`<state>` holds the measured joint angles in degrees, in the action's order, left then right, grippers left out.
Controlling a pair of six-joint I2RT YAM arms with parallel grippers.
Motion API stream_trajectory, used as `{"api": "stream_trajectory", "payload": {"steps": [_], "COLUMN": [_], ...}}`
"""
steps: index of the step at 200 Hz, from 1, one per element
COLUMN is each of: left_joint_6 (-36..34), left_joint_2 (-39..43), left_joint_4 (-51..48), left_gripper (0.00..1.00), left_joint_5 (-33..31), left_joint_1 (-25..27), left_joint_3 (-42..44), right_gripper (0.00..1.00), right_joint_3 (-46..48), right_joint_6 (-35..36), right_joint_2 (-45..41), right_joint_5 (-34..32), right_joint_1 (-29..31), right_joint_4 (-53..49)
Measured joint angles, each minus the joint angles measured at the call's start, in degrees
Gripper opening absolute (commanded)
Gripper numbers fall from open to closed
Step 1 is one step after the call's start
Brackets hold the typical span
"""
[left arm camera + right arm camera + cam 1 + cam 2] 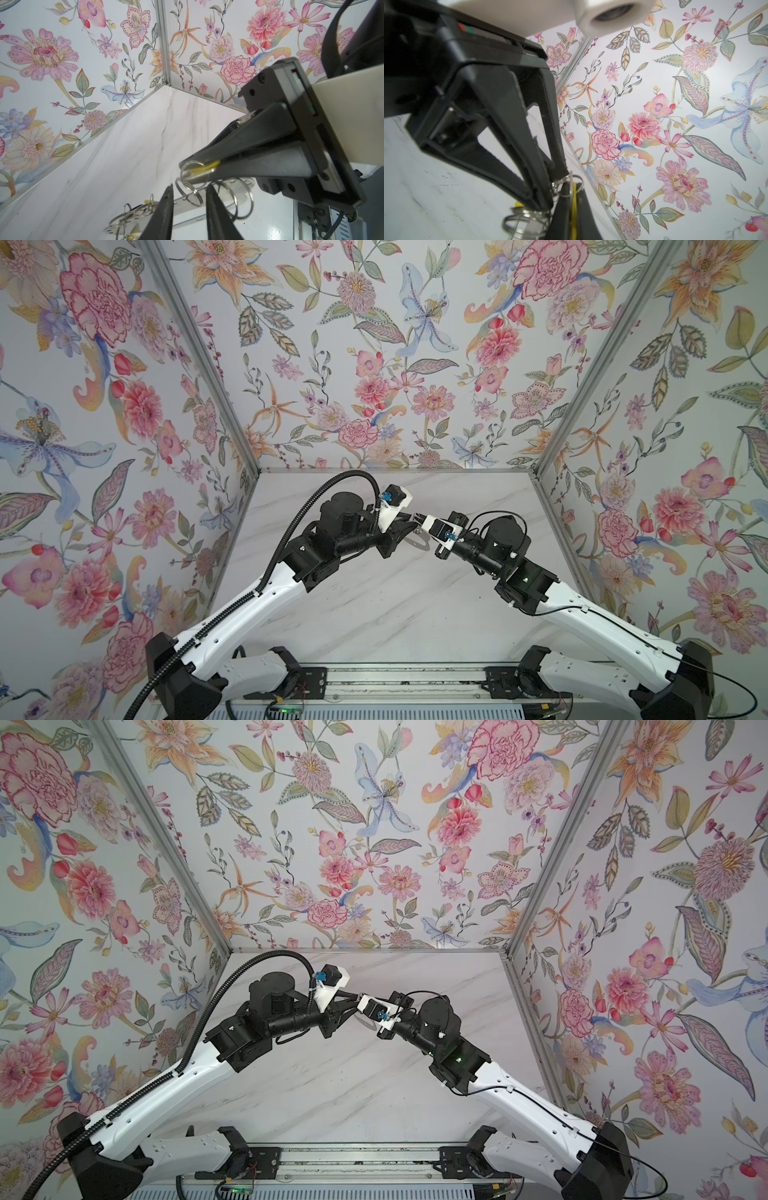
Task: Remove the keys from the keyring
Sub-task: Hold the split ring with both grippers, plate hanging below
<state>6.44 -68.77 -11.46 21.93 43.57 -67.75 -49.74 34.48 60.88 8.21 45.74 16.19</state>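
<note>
The keyring (187, 204) is a flat grey metal hoop that carries several split rings, and it lies just beyond my left gripper's fingertips. My left gripper (190, 186) is open, its fingers straddling the hoop with one split ring (192, 193) in the gap. My right gripper (573, 187) is shut on one of the keys, whose yellow tag (573, 207) shows between the fingers. The left wrist view shows the same tag (205, 165) pinched there, with its ring at the tips. More yellow-tagged keys (146, 201) hang at the hoop's far side. In both top views the grippers (409, 524) (360, 997) meet tip to tip and hide part of the keyring.
A white marble tabletop (374, 614) is closed in by floral walls on the left, the right and the back (374, 364). Aluminium corner posts (582, 406) stand at the back corners. The arms' base rail (395, 676) runs along the front edge.
</note>
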Motion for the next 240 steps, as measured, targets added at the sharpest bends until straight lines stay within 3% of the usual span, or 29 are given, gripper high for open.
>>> {"api": "stream_trajectory", "payload": {"steps": [54,93,240], "left_joint_6": [-1.6,-3.2,-11.8], "left_joint_2": [-0.1,0.8,4.0], "left_joint_4": [-0.5,-1.0,-3.3], "left_gripper": [0.06,0.0,0.0], "left_joint_5": [-0.5,-3.0,-4.6], "left_joint_1": [0.2,0.4,0.5], "left_joint_3": [0.0,0.0,-0.5], "right_gripper": [0.0,0.0,0.0], "right_joint_3": [0.0,0.0,-0.1], "right_joint_6": [0.0,0.3,3.2], "right_joint_2": [0.0,0.0,-0.6], "right_joint_5": [-0.8,-1.5,-4.4], "right_joint_1": [0.0,0.0,3.1], "right_joint_4": [0.0,0.0,0.0]}}
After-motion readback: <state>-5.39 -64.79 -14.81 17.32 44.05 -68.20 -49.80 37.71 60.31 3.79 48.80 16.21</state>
